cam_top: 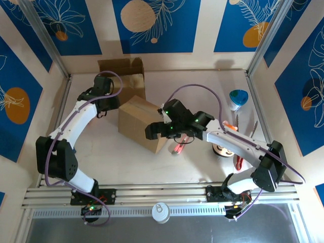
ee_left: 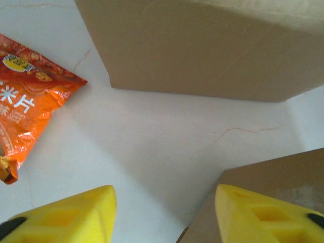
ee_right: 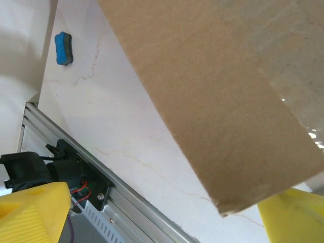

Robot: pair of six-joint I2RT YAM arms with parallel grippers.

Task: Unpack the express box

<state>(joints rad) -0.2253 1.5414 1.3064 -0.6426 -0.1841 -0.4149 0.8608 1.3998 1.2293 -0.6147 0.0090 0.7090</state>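
The brown cardboard express box [cam_top: 139, 121] stands mid-table with a second [cam_top: 121, 76], open box behind it. My left gripper [cam_top: 109, 104] is at the box's back left. In the left wrist view that gripper [ee_left: 164, 212] is open with bare table between its yellow fingers [ee_left: 76, 212]; a box wall [ee_left: 202, 45] lies ahead and a box corner [ee_left: 273, 177] is by the right finger. An orange snack packet [ee_left: 30, 96] lies on the table to the left. My right gripper [cam_top: 154, 131] is open at the box's front right corner; the box [ee_right: 228, 91] looms over its fingers [ee_right: 33, 212].
A pink utility knife lies just right of the box. Farther right are a blue-and-white cup [cam_top: 238, 98], an orange pen [cam_top: 236, 124], a round object [cam_top: 223, 149] and a red-handled tool [cam_top: 238, 159]. A small blue block [ee_right: 63, 48] lies near the metal rail [ee_right: 126, 197].
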